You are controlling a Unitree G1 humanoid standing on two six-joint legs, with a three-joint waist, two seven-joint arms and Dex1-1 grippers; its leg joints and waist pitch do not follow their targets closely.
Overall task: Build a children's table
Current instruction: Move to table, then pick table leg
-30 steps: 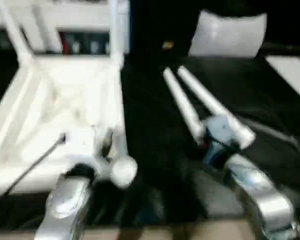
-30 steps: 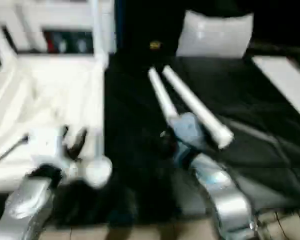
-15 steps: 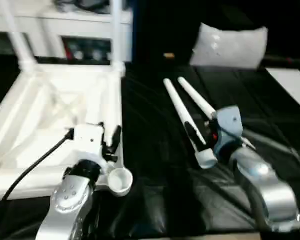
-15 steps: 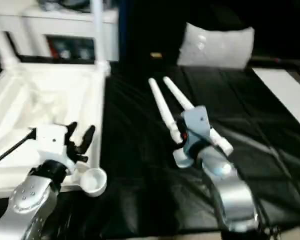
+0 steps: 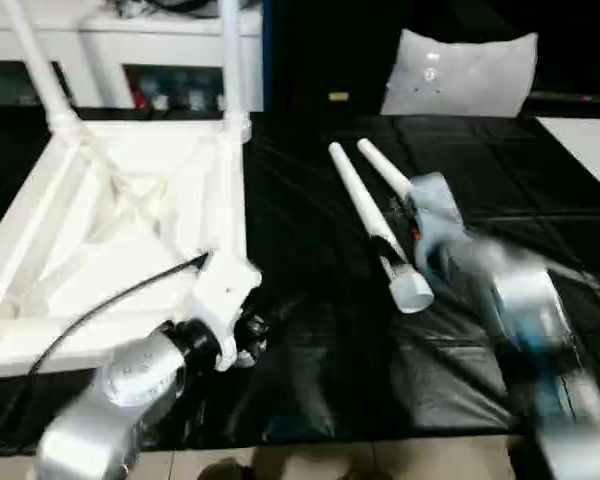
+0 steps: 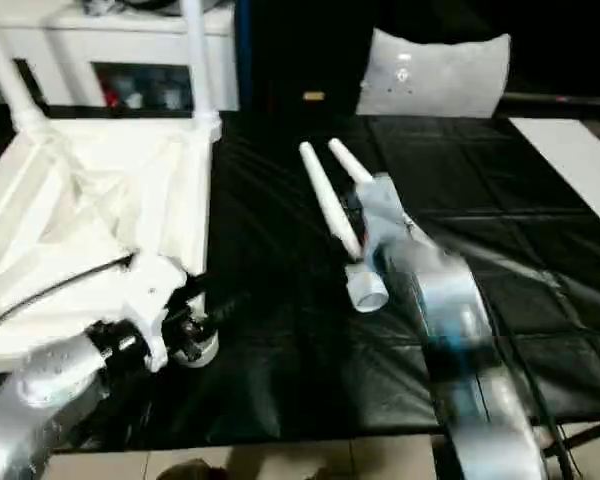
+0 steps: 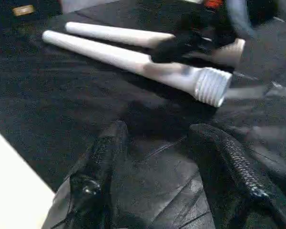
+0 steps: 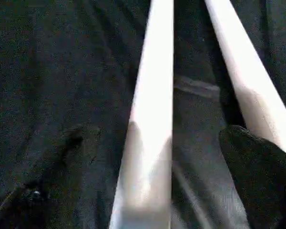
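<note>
Two legs (image 5: 40,70) already stand in the upturned tabletop (image 5: 110,215); two more (image 5: 365,215) lie on the desk (image 5: 310,380), right tool (image 8: 152,157) open astride one, left tool (image 7: 157,157) empty and open

Dim scene, overexposed white table top (image 5: 130,210), motion-blurred right arm (image 5: 520,300).

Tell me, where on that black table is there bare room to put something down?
Bare black cover lies between the upturned tabletop and the two loose legs, and along the near edge. More lies to the right, toward the white sheet. It is crowded where the right claw straddles a leg and at the left claw.
</note>
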